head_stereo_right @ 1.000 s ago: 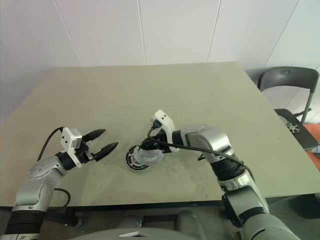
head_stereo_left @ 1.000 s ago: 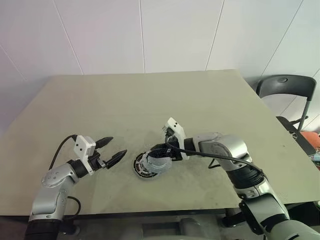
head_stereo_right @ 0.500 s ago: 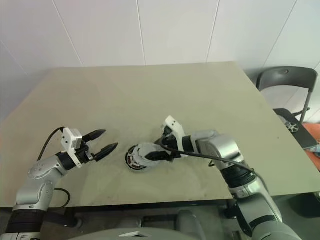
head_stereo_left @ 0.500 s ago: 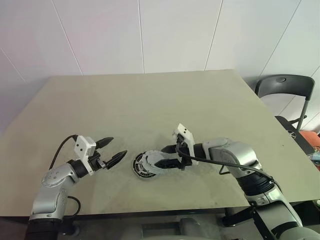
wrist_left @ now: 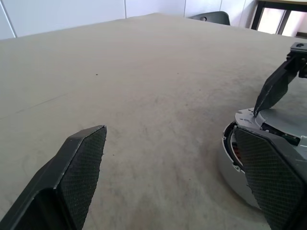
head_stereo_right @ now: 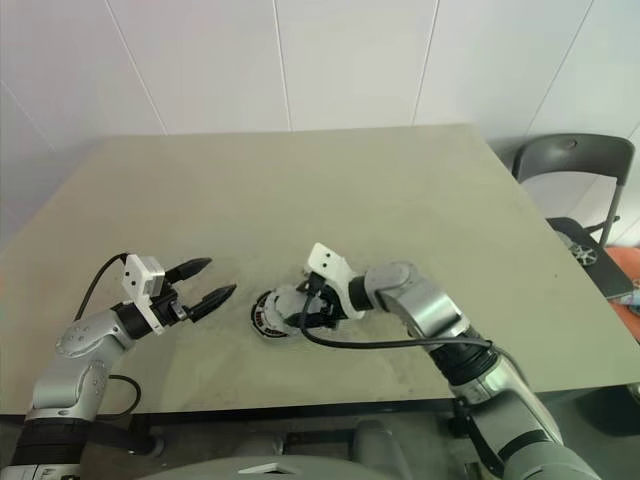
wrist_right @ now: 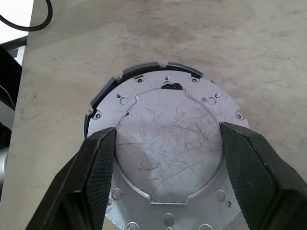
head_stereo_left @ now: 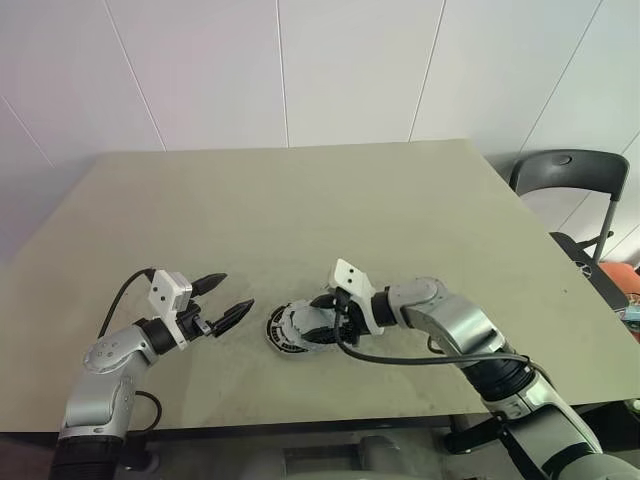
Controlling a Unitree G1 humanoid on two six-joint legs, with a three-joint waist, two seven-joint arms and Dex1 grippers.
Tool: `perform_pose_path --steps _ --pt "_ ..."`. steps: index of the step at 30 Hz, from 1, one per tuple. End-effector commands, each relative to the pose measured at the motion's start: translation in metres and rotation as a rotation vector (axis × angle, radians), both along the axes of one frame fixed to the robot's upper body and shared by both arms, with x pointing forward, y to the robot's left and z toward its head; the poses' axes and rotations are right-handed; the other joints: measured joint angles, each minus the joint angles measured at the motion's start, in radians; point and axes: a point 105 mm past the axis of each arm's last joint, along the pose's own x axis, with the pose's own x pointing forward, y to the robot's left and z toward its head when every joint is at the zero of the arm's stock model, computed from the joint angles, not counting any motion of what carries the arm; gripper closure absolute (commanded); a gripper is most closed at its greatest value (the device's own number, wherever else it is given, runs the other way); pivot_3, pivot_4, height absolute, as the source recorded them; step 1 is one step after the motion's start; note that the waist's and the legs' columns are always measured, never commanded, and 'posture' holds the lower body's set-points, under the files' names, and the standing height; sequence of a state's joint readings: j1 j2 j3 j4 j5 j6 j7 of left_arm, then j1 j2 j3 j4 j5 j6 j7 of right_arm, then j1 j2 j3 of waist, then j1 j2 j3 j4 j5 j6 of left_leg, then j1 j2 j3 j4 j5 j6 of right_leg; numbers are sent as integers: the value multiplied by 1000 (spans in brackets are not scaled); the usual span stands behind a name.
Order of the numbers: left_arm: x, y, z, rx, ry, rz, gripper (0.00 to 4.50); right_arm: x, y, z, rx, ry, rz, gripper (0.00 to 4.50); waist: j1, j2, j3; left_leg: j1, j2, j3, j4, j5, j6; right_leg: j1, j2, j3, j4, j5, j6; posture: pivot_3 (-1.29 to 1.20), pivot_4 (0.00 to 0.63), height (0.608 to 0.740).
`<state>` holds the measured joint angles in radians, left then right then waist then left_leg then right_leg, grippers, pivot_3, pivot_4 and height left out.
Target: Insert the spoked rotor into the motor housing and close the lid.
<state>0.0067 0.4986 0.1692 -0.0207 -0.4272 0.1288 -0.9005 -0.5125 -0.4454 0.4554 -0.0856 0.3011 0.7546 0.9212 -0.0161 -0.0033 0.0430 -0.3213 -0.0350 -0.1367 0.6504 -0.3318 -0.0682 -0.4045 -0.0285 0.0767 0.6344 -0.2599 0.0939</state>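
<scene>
Your right gripper sits right over the lid. Its two black fingers stand apart, one on each side of the round raised middle of the lid. From the wrist view you cannot tell if the fingers touch the metal or float just above it. They are not squeezing anything.

The lid is a flat silver-grey disc with many scratches and small holes near its edge. It lies flat on top of the motor housing. You can see the housing's dark rim peeking out from under the lid on the side away from your right gripper. In the head view a bit of its black and white ring shows there too. The stack sits on the table, right at the tip of your right gripper.

Your left gripper is off to the side of the stack, near it but not touching. Its fingers are wide open and hold nothing. They point level past the stack. In the left wrist view the lid lies just past one finger, and a black fingertip of the other gripper comes down to its top.
</scene>
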Motion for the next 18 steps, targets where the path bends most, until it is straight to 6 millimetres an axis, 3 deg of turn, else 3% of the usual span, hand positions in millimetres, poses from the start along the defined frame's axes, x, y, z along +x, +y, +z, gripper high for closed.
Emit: perform_pose_path --steps 1,8,12,18 --pt "1 -1 12 11 -44 -5 0 -8 1 1 61 99 14 1482 0 0 0 0 0 0 0 0 0 0 0 0 0 0 0 0 0 740" --pt "1 -1 12 14 -43 -7 0 6 9 17 144 89 -68 1482 -3 0 0 0 0 0 -1 0 0 -1 0 0 0 0 0 0 0 740" --pt "1 1 11 16 -42 -8 0 7 8 4 -7 -15 -51 1482 -3 0 0 0 0 0 0 0 0 -1 0 0 0 0 0 0 0 740" --pt "0 2 8 17 -35 -6 0 11 13 8 -113 -100 -38 1482 -4 0 0 1 0 0 1 0 0 0 1 0 1 0 0 0 0 740"
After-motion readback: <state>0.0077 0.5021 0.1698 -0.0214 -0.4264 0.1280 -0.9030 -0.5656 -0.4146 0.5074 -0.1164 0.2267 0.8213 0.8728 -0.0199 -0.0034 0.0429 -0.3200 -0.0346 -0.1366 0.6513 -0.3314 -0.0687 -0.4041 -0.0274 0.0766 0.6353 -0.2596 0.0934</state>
